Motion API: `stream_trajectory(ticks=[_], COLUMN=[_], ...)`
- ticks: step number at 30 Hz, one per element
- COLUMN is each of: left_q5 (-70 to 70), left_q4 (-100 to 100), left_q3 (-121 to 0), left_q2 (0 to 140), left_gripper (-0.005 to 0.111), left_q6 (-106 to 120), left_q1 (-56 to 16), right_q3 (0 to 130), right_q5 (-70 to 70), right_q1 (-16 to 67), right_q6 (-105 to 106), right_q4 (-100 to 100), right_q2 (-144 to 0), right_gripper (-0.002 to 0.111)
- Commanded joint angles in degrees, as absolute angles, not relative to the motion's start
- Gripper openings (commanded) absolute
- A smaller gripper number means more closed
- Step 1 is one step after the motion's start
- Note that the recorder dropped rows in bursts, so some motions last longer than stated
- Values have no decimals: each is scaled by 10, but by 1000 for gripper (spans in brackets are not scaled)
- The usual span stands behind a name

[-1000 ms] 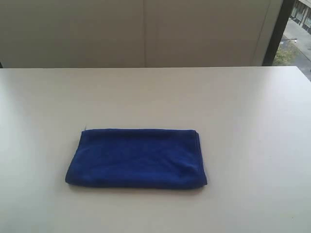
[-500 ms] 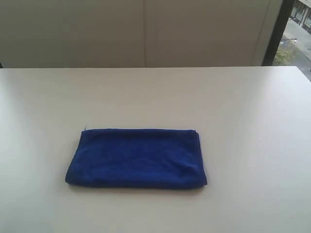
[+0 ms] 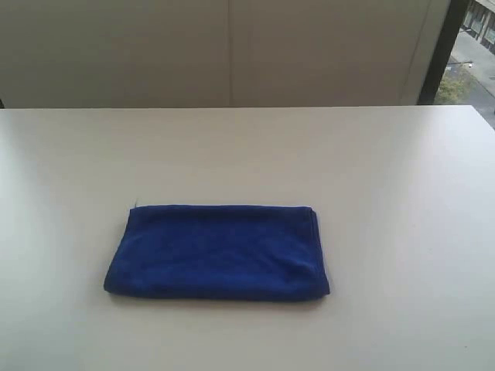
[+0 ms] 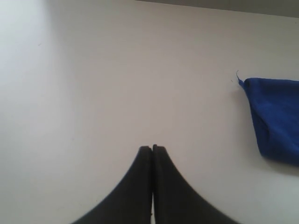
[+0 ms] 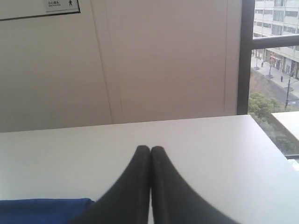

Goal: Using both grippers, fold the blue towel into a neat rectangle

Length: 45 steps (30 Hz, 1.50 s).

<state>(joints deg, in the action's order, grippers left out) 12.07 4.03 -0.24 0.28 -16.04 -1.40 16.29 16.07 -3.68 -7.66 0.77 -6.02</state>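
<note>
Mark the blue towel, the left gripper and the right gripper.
blue towel point(image 3: 216, 251), exterior view, middle of its folded top face.
left gripper point(image 4: 152, 148), left wrist view, where its shut fingertips meet.
right gripper point(image 5: 150, 148), right wrist view, where its shut fingertips meet.

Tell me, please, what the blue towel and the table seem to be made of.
The blue towel looks like soft microfibre or similar plush cloth: matte, fuzzy nap, rounded folds. The table seems smooth off-white laminate, faintly glossy from reflections; its core is unclear.

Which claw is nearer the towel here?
Left, it seems: the right claw is high above the towel's level, while the left claw is lower, with bare table between it and the towel.
</note>
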Motion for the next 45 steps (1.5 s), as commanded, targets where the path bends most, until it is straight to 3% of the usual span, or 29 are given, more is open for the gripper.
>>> stream_trajectory(ticks=[1, 9, 22, 35, 45], left_q5=[118, 118, 118, 118, 118], left_q4=[39, 39, 39, 39, 39], left_q3=[0, 0, 0, 0, 0], left_q2=[0, 0, 0, 0, 0], left_gripper=[0, 0, 0, 0, 0], left_q6=[-160, -160, -160, -160, -160], left_q1=[-12, -12, -12, -12, -12], right_q3=[97, 0, 0, 0, 0], right_q5=[115, 115, 199, 196, 194], right_q1=[-40, -40, -72, -80, -28], right_q6=[-77, -75, -78, -51, -16], right_q4=[5, 25, 61, 29, 25], right_q2=[-26, 0, 0, 0, 0], right_gripper=[0, 0, 0, 0, 0])
